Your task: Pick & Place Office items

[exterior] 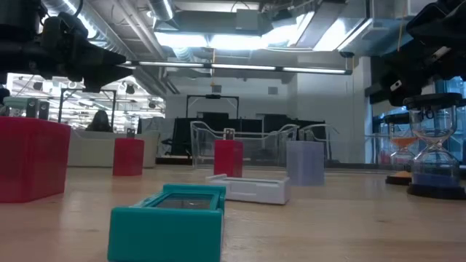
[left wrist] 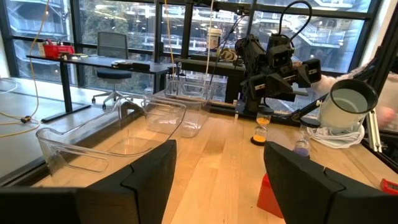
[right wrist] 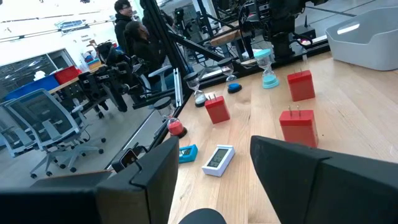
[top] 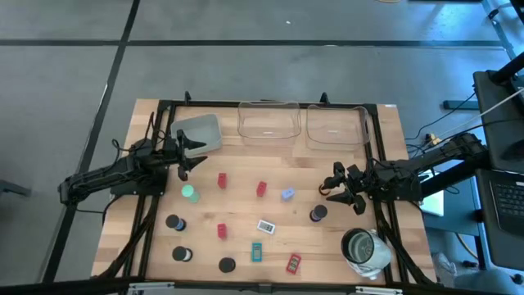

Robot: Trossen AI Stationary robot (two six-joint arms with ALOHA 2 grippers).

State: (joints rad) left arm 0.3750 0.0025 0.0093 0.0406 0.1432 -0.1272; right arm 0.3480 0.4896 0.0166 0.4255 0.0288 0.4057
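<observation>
Office items (top: 261, 189) lie scattered mid-desk (top: 246, 156) from above; we see left pincer (top: 182, 156) and right pincer (top: 334, 189) released, flanking them. Low view: teal rectangle (exterior: 167, 222) nearest. Right wrist: red blocks (right wrist: 300, 127) ahead.

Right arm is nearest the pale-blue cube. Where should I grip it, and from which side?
Grip the pale-blue cube across two opposite flat side faces, coming straight down from above. It stands upright and alone on the table, its nearest neighbour a red block apart from it, so both sides look free. The right gripper, jaws open, waits close by.
</observation>
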